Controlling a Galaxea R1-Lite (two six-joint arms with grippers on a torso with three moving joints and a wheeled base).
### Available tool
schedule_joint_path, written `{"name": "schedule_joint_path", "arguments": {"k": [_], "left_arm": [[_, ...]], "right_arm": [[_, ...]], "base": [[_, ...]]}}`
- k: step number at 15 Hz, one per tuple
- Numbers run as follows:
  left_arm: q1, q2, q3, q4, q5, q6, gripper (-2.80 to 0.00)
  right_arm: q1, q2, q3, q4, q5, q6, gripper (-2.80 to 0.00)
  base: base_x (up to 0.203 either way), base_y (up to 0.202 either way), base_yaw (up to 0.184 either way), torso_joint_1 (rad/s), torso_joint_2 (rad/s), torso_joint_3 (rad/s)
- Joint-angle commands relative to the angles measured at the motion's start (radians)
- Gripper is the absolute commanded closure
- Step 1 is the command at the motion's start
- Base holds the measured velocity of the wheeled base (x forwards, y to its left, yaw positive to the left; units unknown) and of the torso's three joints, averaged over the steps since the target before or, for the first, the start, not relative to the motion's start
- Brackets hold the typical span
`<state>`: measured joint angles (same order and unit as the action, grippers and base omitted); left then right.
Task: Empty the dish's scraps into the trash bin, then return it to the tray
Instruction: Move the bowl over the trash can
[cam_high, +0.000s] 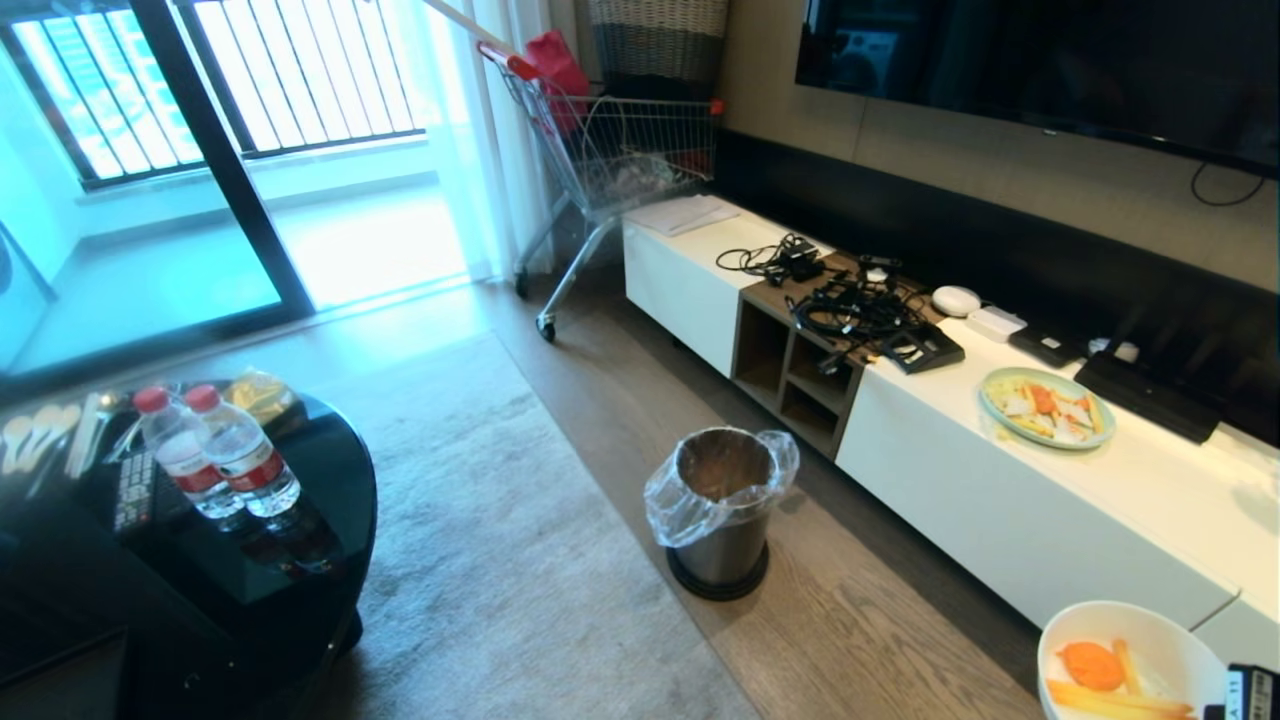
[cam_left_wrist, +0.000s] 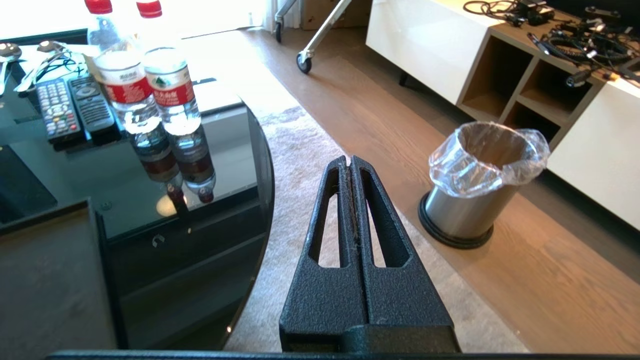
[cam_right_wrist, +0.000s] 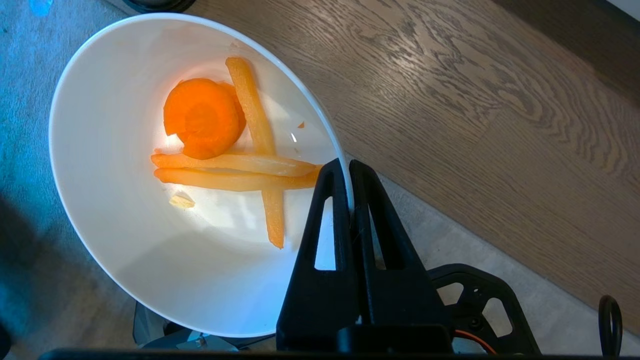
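My right gripper (cam_right_wrist: 348, 167) is clamped on the rim of the glossy white round bowl (cam_right_wrist: 125, 240), one finger inside the wall and one outside, holding it clear above the floor where the wood planks meet the grey rug. In the bowl lie the scraps (cam_right_wrist: 225, 150): round orange carrot slices and a few pale yellow-orange strips crossed over each other.

From my head, the bowl (cam_high: 1170, 640) sits at about five o'clock, at the lower edge. The small brushed-steel trash bin (cam_high: 722, 520) with a black base ring and clear liner bag stands near the middle, on the wood floor just in front of the long white cabinet (cam_high: 1040, 520), well apart from the bowl.

My left gripper (cam_left_wrist: 350, 161) hangs idle with its fingers pressed together, beside the black glass table (cam_left_wrist: 120, 175).
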<state>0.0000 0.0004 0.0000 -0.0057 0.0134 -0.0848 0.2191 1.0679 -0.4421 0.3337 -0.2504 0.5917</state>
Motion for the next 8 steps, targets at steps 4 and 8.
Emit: {"name": "schedule_joint_path", "arguments": {"k": [4, 8], "left_arm": [[0.000, 0.000, 0.000, 0.000, 0.000, -0.001, 0.00], [0.000, 0.000, 0.000, 0.000, 0.000, -0.001, 0.00]], "right_arm": [[0.002, 0.000, 0.000, 0.002, -0.001, 0.003, 0.00], [0.002, 0.000, 0.000, 0.002, -0.001, 0.003, 0.00]], "base": [[0.184, 0.000, 0.001, 0.001, 0.00, 0.002], [0.056, 0.000, 0.004, 0.007, 0.00, 0.002]]}}
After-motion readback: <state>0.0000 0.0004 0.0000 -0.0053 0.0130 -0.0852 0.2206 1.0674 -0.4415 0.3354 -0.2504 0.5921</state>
